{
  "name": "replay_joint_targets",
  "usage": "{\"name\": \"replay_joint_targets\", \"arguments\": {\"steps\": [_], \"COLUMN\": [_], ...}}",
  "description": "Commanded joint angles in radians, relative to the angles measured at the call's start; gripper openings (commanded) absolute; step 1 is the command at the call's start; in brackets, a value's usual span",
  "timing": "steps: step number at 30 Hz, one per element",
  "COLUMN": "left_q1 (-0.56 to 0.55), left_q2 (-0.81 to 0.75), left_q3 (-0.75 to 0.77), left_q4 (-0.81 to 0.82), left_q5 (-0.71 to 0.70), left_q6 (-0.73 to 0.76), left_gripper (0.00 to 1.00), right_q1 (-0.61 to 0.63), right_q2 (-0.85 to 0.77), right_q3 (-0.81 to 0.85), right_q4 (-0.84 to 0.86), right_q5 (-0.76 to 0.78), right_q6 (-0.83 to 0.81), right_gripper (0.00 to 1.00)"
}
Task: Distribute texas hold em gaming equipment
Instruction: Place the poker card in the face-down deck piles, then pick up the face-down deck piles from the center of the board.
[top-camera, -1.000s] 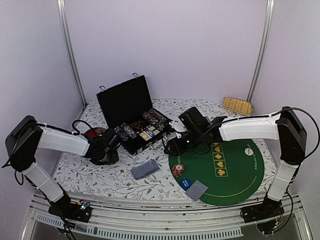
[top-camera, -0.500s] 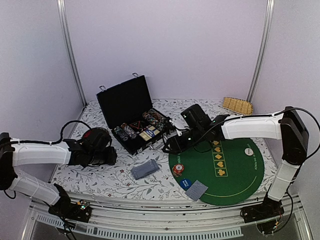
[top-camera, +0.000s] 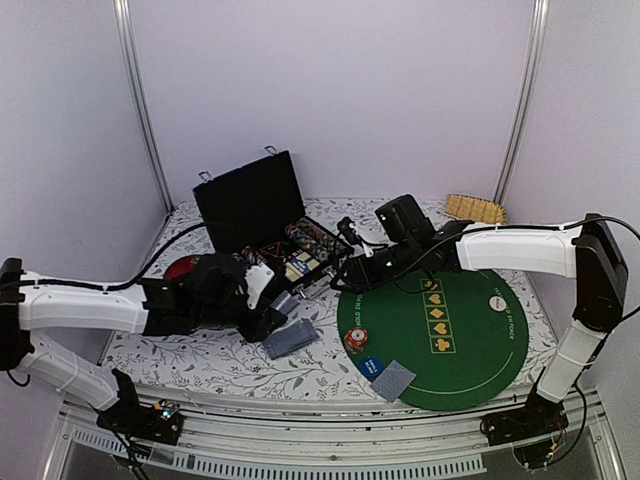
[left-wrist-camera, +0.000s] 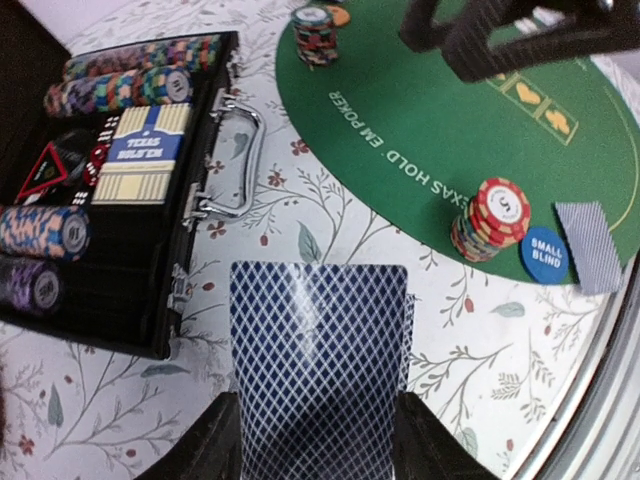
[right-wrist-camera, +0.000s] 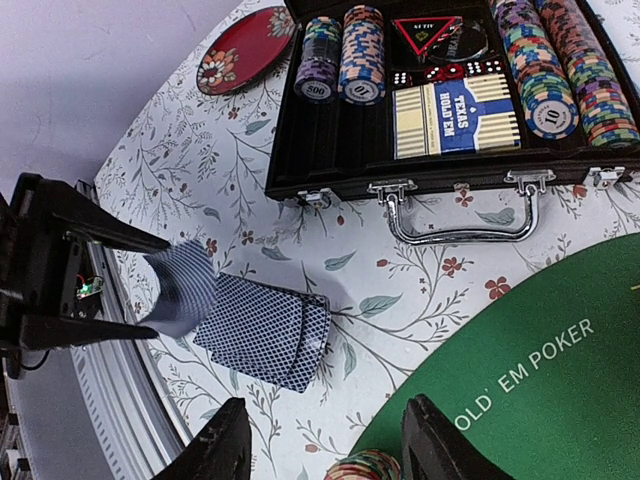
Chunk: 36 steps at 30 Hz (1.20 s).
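Reaching low from the left edge of the floral-clothed desk (top-camera: 200, 360), the left arm lies nearly flat, with the left gripper (top-camera: 277, 303) over a loose pile of blue-backed cards (top-camera: 291, 338) near the front middle. The right arm stretches level, with the right gripper (top-camera: 345, 273) at the front of the black hinged case (top-camera: 248, 205). Left wrist view: the fingers clamp one diamond-patterned blue-backed playing card (left-wrist-camera: 318, 350). Right wrist view: the jaws are spread, nothing between them.
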Motion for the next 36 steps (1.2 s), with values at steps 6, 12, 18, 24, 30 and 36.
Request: {"name": "replay_joint_targets", "arguments": {"steps": [6,12,18,24,30,36], "left_q1": [-0.025,-0.025,-0.033,-0.034,-0.033,-0.020], "left_q2": [0.283,0.330,0.360,0.299,0.264,0.253], "left_q3": [0.178,0.206,0.238,0.234,0.130,0.100], "left_q4": [-0.075,-0.124,-0.173,-0.193,-0.113,-0.044], "left_q5": [0.065,0.110,0.081,0.033,0.043,0.055], "left_q6": [0.283,0.291,0.289,0.292,0.353,0.367], "left_gripper": [0.53,0.65,0.85,0.98,0.98,0.98], "right_q1": [0.002,0.001,0.001,0.001,0.000,0.001], "right_q2": [-0.031,-0.043,-0.040,-0.052,-0.056,-0.060], "right_q3": [-0.013,-0.050,-0.044,-0.046,-0.045,-0.053], "right_q4": [0.001,0.014,0.014,0.009,0.003,0.005], "right_q5": [0.008,0.006,0.005,0.005,0.012,0.013], "right_q6": [0.000,0.008,0.009,0.008,0.006,0.009], "right_gripper": [0.54,0.53,0.54,0.54,0.54,0.54]}}
